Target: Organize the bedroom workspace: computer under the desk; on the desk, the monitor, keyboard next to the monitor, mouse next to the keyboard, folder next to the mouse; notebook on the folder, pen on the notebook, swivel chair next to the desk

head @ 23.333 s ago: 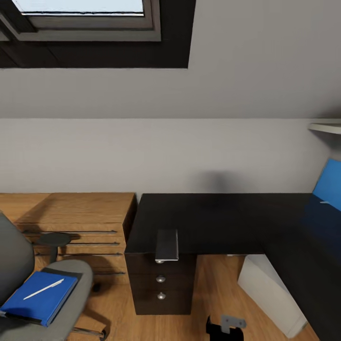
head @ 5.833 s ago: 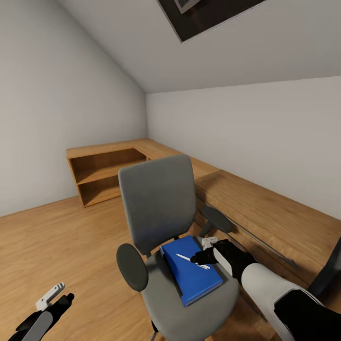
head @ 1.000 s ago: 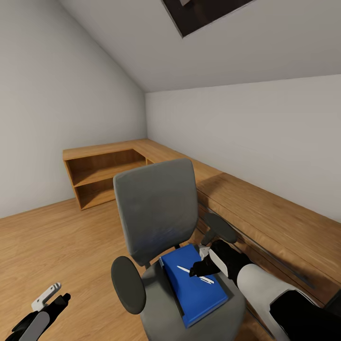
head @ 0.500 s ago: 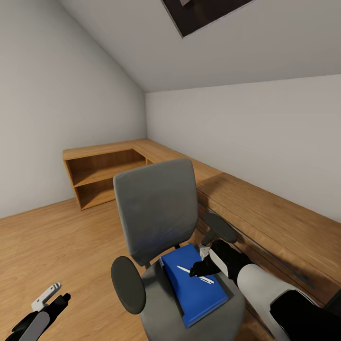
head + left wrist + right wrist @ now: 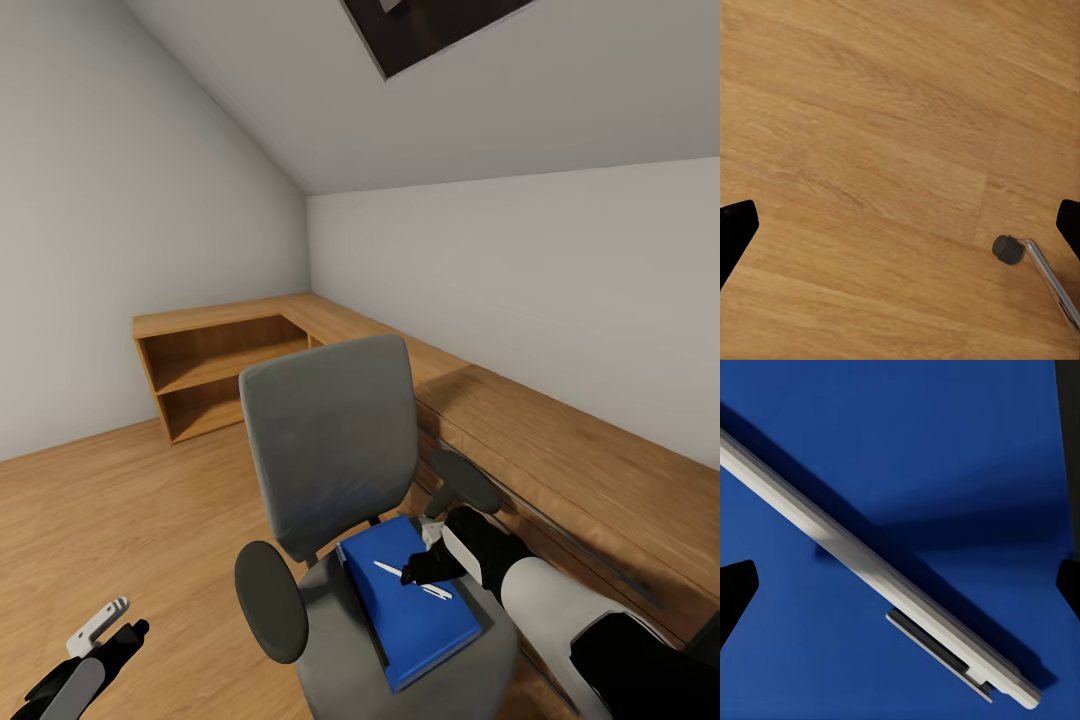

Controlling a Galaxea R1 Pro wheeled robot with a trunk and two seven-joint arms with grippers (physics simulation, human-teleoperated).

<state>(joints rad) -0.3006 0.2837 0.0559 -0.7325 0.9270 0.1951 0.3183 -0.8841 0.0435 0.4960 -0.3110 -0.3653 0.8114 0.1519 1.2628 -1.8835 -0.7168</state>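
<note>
Left gripper (image 5: 100, 625) hangs low over the wooden floor (image 5: 870, 150), fingers spread and empty, kept clear. My right gripper (image 5: 418, 570) hovers spread above the thin white pen (image 5: 870, 562), which lies on the bright blue folder (image 5: 410, 590) on the grey swivel chair (image 5: 330, 450), so I can pinch it first.

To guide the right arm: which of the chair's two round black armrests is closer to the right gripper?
The round black armrest on the wooden-counter side, just above the right gripper; the other armrest lies left of the bright blue folder.
</note>
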